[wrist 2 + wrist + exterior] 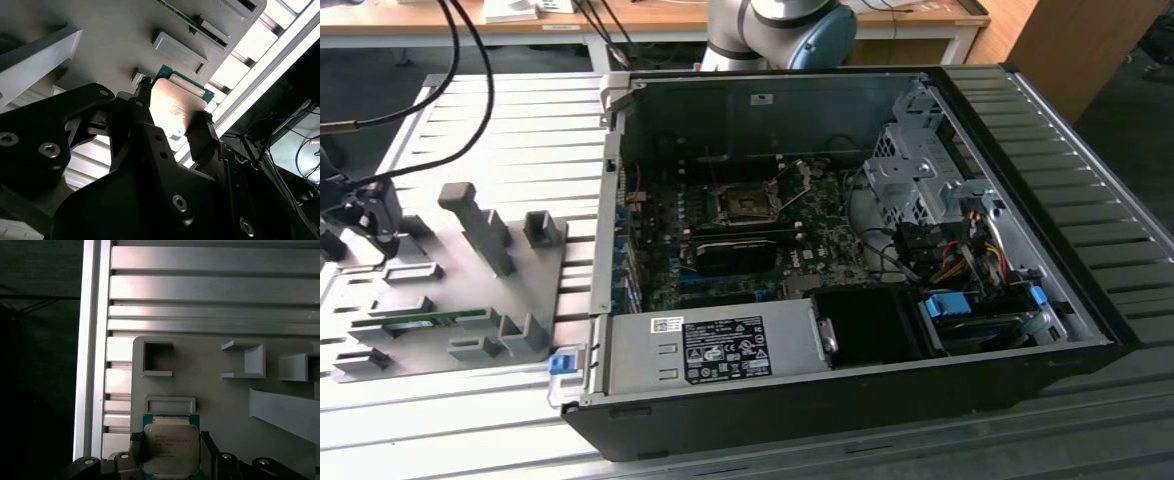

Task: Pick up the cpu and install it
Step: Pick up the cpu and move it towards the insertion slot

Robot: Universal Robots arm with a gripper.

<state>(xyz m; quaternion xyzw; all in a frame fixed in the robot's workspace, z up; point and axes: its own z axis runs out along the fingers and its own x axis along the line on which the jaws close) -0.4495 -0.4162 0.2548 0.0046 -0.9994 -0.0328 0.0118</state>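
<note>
The cpu (171,449), a small square chip with a silvery top and a green rim, lies between my fingers in both wrist views. My gripper (171,440) has a dark finger against each of two opposite edges, so it is shut on the cpu (172,107). In the exterior view my gripper (376,232) is low over the grey fixture plate (480,300) at the exterior view's left. The chip is clear of the plate. The open computer case (854,405) lies to the right, with the motherboard's socket (747,207) exposed.
Grey fixture blocks (478,225) stand upright on the plate, and a green memory stick (434,320) lies in a holder near its front. Black cables (460,100) hang above my gripper. The case's left wall (607,200) rises between plate and motherboard.
</note>
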